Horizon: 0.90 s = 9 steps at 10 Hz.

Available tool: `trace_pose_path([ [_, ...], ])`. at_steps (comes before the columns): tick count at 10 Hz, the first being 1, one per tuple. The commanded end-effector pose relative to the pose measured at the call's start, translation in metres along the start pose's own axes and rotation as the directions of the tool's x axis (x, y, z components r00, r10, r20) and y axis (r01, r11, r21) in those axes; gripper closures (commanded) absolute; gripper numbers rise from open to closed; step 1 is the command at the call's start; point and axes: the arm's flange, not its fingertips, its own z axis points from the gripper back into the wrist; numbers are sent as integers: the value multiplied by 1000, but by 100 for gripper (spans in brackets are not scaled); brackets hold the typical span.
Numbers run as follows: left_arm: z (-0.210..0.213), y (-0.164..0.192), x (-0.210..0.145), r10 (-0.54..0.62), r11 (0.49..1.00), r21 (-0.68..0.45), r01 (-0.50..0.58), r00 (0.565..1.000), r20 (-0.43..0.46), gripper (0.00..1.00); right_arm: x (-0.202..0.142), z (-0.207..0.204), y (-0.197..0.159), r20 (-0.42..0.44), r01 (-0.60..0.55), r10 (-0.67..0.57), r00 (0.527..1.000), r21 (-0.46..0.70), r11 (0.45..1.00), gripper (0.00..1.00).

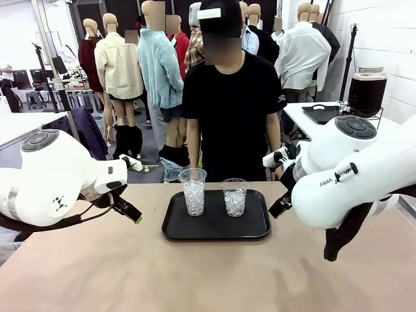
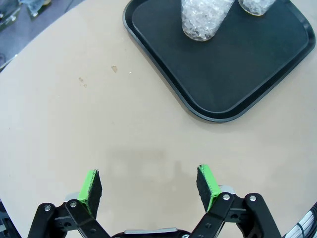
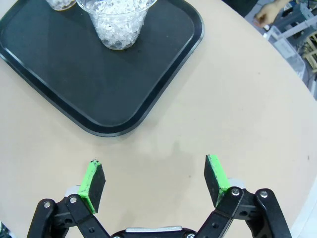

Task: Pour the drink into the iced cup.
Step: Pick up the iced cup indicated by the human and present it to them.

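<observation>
Pouring had not begun. The left end effector point(image 2: 148, 184) hung released beside the tray point(image 1: 175, 227), which held a taller iced cup point(image 1: 193, 192) and a shorter iced cup point(image 1: 234, 197) by the far edge of the bench point(image 1: 97, 273). The right end effector point(image 3: 153, 173) gaped empty. The drink point(image 1: 367, 96) stood off the bench, beyond its far right corner; fetching it likely came next.

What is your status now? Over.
Left gripper open, empty. Right gripper open, empty. Tall iced cup and short iced cup on tray, no dark drink yet. Person stands behind tray.
</observation>
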Motion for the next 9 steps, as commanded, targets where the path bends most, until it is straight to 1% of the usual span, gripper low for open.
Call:
trace_pose_path([
  [1,0,1,0,3,1000,1,-3,1000,0,0,0,0,0,0,1,-1,1000,0,1000,0],
  [9,0,1,0,3,1000,1,-3,1000,0,0,0,0,0,0,1,-1,1000,0,1000,0],
])
